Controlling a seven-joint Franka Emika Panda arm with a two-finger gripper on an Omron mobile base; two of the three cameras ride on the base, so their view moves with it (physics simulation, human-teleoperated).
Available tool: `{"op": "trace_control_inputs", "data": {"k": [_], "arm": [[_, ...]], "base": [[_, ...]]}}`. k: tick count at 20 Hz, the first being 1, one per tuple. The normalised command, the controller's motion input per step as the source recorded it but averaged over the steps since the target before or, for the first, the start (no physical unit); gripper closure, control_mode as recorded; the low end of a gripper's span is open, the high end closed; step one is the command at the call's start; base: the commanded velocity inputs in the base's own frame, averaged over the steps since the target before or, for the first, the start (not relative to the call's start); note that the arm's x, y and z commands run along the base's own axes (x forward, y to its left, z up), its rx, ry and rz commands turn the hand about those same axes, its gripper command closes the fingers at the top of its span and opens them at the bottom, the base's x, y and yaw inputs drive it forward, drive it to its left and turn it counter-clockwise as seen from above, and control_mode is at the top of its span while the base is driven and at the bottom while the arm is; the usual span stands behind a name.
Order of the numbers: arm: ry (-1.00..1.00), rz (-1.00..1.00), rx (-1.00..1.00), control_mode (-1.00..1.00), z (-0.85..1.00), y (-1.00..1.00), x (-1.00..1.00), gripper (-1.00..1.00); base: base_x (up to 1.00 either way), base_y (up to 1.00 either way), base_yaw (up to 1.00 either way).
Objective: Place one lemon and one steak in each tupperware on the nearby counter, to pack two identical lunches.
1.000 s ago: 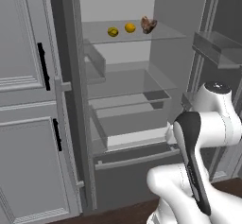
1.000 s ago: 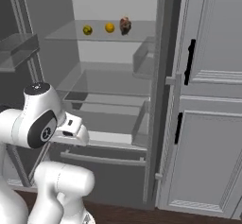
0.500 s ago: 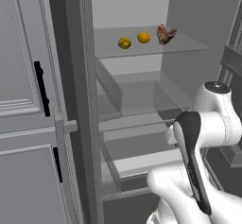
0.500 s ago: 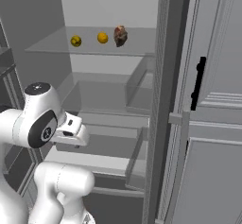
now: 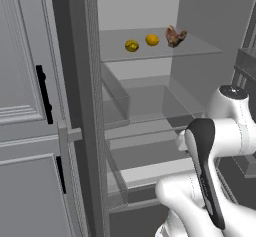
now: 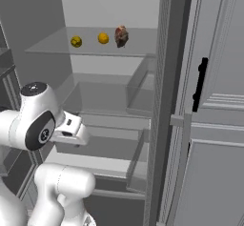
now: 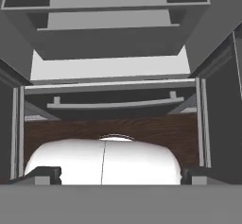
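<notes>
On the fridge's translucent glass shelf [image 5: 200,48], at twelve o'clock, sit a dull yellow lemon [image 5: 131,45], a rounder orange-yellow lemon [image 5: 152,40] and a lumpy brownish-red steak [image 5: 174,36] in a row. Clear drawers [image 5: 150,101] lie below. The gripper [image 7: 118,175] stands wide open, empty.

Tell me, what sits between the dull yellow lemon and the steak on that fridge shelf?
The orange lemon, between the dull lemon and steak, seen in both base views.

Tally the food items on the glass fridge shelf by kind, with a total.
Lemons: 2, a dull yellow lemon and an orange-yellow lemon
Steaks: 1, a brownish-red steak
Total: 3
</notes>
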Motion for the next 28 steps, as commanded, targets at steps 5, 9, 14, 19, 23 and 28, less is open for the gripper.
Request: {"op": "trace_control_inputs", "data": {"k": [5, 9, 14, 19, 23, 28], "arm": [[-0.55, 0.0, -0.13, -1.0, 0.72, 0.0, -0.03, -1.0], [-0.44, 0.0, -0.03, -1.0, 0.96, 0.0, 0.3, -1.0], [-0.22, 0.07, 0.06, -1.0, 1.0, 0.0, 0.96, -1.0], [-0.01, 0.2, 0.11, -1.0, 0.48, 0.06, 1.0, -1.0], [0.0, -0.04, 0.01, -1.0, 0.36, -0.01, 0.89, -1.0], [0.03, -0.29, -0.05, -1.0, 0.5, -0.09, 0.99, -1.0]], "base": [[0.0, 0.0, 0.0], [0.0, 0.0, 0.0], [0.0, 0.0, 0.0], [0.0, 0.0, 0.0], [0.0, 0.0, 0.0], [0.0, 0.0, 0.0]]}}
